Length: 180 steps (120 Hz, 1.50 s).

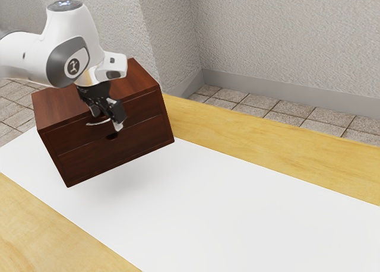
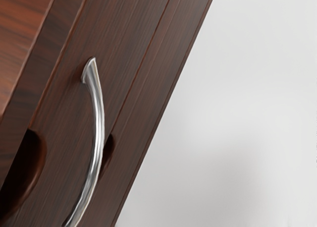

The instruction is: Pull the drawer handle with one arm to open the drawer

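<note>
The drawer handle point(image 2: 100, 133) is on the wooden cabinet point(image 1: 136, 82), which looks tipped up off the white mat point(image 1: 225, 201). Your gripper point(image 1: 114, 120) is right at it, clamped or not you can't tell, so pulling might drag everything.

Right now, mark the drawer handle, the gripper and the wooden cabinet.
drawer handle point(image 2: 99, 133): wrist view, middle of the curved metal bar.
gripper point(image 1: 114, 121): exterior view, its lower tip, beside the handle.
wooden cabinet point(image 1: 119, 150): exterior view, lower front panel.
</note>
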Motion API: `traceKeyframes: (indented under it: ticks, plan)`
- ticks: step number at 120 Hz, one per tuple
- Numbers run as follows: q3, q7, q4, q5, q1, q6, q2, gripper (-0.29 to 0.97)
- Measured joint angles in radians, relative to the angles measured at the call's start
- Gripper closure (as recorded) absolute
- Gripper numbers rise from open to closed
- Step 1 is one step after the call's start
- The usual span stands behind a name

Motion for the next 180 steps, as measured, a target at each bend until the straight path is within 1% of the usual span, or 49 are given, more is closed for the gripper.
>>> traceKeyframes:
  ticks: [38, 59, 97, 107, 113, 118, 128, 138, 142, 148, 159, 162, 175, 180]
  plan:
    - [0.0, 0.079, -0.001, -0.006, 0.003, 0.015, 0.007, 0.01]
    - [0.001, 0.104, -0.006, -0.014, 0.002, 0.021, 0.008, 0.13]
    - [0.015, 0.129, -0.003, -0.012, 0.017, 0.027, 0.023, 0.2]
    - [0.015, 0.131, -0.004, -0.012, 0.013, 0.027, 0.023, 0.26]
    - [0.016, 0.129, -0.007, -0.012, 0.009, 0.029, 0.02, 0.27]
    - [0.016, 0.128, -0.011, -0.013, 0.007, 0.029, 0.017, 0.31]
    - [0.015, 0.121, -0.036, -0.015, 0.002, 0.032, 0.004, 0.35]
    - [0.017, 0.115, -0.054, -0.014, -0.006, 0.037, -0.009, 0.36]
    - [0.017, 0.113, -0.058, -0.014, -0.007, 0.038, -0.011, 0.38]
    - [0.017, 0.108, -0.067, -0.013, -0.009, 0.041, -0.015, 0.38]
    - [0.018, 0.1, -0.095, -0.012, -0.017, 0.054, -0.029, 0.3]
    - [0.018, 0.098, -0.101, -0.012, -0.018, 0.058, -0.034, 0.35]
    - [0.017, 0.091, -0.111, -0.014, -0.018, 0.067, -0.048, 0.44]
    - [0.016, 0.088, -0.112, -0.015, -0.018, 0.069, -0.051, 0.46]
